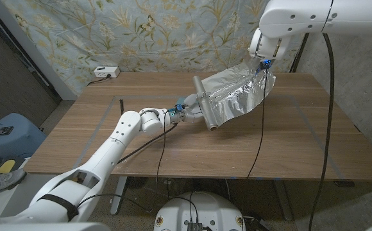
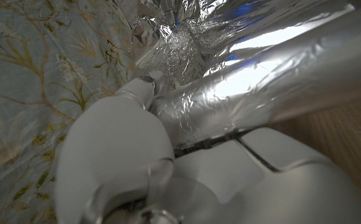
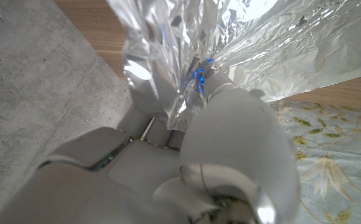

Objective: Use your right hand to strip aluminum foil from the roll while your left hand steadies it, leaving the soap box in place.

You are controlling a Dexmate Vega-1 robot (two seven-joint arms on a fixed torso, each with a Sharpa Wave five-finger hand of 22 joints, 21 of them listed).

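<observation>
Foil roll (image 1: pixel 204 102) is raised over mid-table, gripped at its near side by the left hand (image 1: pixel 185 113), fingers wrapped on it. Right hand (image 1: pixel 263 66) pinches the crumpled sheet (image 1: pixel 240 93) — drawn out, raised, not yet torn free. Separation remains.

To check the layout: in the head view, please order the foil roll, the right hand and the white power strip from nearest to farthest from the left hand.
1. Foil roll: held by left hand.
2. Right hand: far right, gripping foil sheet.
3. White power strip: far-left table corner.

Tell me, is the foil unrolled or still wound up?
Partly unrolled: a crinkled sheet stretches from the roll up to the right hand.
</observation>
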